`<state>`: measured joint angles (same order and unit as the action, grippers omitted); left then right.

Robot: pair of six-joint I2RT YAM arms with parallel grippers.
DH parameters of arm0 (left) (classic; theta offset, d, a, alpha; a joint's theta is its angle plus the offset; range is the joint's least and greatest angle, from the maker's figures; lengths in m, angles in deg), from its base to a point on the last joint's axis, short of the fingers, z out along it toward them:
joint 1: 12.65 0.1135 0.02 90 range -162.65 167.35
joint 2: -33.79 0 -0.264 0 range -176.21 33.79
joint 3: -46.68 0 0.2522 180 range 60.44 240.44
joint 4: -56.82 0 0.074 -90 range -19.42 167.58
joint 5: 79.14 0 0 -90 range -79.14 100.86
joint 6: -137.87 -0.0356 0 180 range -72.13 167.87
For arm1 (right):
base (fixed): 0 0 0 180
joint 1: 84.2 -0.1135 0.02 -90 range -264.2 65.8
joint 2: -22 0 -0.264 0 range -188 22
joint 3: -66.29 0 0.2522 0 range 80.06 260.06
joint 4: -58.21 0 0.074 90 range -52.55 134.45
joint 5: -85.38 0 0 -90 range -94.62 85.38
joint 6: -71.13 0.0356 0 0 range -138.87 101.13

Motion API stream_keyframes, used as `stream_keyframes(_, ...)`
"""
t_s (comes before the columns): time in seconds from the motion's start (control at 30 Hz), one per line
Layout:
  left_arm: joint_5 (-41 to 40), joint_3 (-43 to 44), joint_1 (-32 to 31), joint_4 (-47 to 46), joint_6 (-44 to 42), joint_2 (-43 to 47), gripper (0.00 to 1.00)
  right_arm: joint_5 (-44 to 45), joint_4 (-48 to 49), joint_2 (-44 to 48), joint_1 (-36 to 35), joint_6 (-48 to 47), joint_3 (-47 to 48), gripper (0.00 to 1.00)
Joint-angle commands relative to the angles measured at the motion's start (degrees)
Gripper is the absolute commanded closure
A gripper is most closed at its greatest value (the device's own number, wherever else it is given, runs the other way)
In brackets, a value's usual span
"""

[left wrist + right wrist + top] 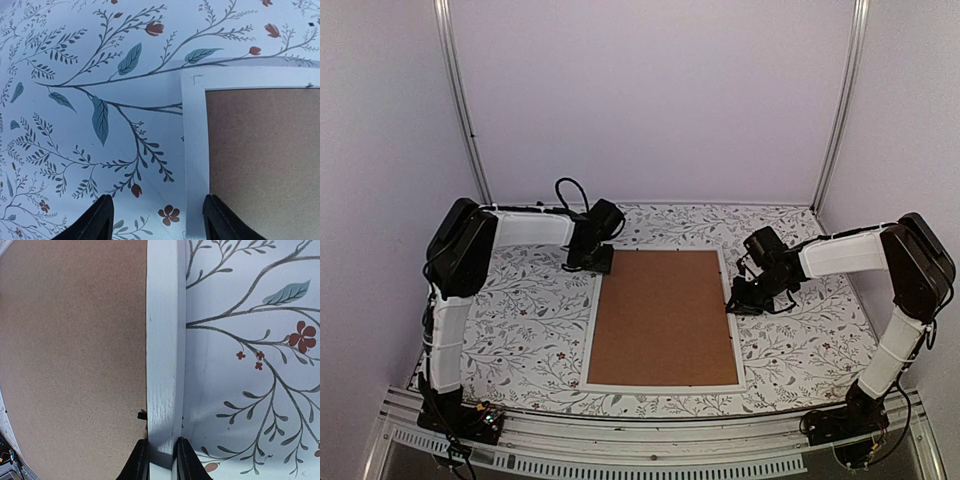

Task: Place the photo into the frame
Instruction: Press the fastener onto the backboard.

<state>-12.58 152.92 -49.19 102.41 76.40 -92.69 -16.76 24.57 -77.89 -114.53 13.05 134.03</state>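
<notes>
**A:** Looking down from the top camera, where's the frame sitting right now?

**B:** Flat, pretty much dead centre of the floral table cover, long sides running 12 to 6. Inside the thin white rim all that shows is the plain brown backing board.

**A:** Ok, and the arms?

**B:** The left gripper is parked at the frame's 11 o'clock corner. On its wrist cam the fingers stand wide apart. One is over the flowery cover and the other is about at the rim's inner edge, so the frame's left rim runs up between them. It isn't gripping anything. I honestly can't tell if either finger is touching the frame.

**A:** Right side?

**B:** The right gripper is at roughly 3 o'clock on the frame, a touch toward 2. Its fingers are narrow and pinched onto the white rim. One is on the board side and one is on the cover side, with the rim sandwiched between. There's a shadow along the rim's outer side, but I can't tell whether that edge is raised off the cover or not.
</notes>
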Motion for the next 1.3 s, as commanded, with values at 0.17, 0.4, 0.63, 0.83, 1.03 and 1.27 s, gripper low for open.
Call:
stream_keyframes(0.17,2.1,1.5,-7.1,4.4,-1.5,-6.0,0.36,-1.8,-0.9,-4.3,-1.8,-0.5,-1.7,0.81)
stream_keyframes(0.4,0.4,2.0,-8.3,5.1,-1.5,-7.1,0.36,-1.8,-0.6,-4.6,-1.8,-0.5,-2.1,0.81)
stream_keyframes(0.63,-0.7,2.8,-10.3,6.6,-1.1,-8.6,0.36,-1.9,-0.2,-4.5,-1.8,-0.3,-2.7,0.81)
stream_keyframes(0.83,-1.2,2.6,-11.9,6.7,-0.6,-9.0,0.36,-1.9,0.1,-4.5,-1.8,-0.3,-3.1,0.81)
stream_keyframes(1.03,-1.3,3.2,-12.8,6.6,-0.9,-9.9,0.36,-2.0,0.6,-4.4,-1.8,-0.2,-3.6,0.81)
stream_keyframes(1.27,-0.7,4.9,-13.0,6.0,-4.0,-11.2,0.36,-2.2,0.9,-4.1,-1.9,-0.1,-4.4,0.81)
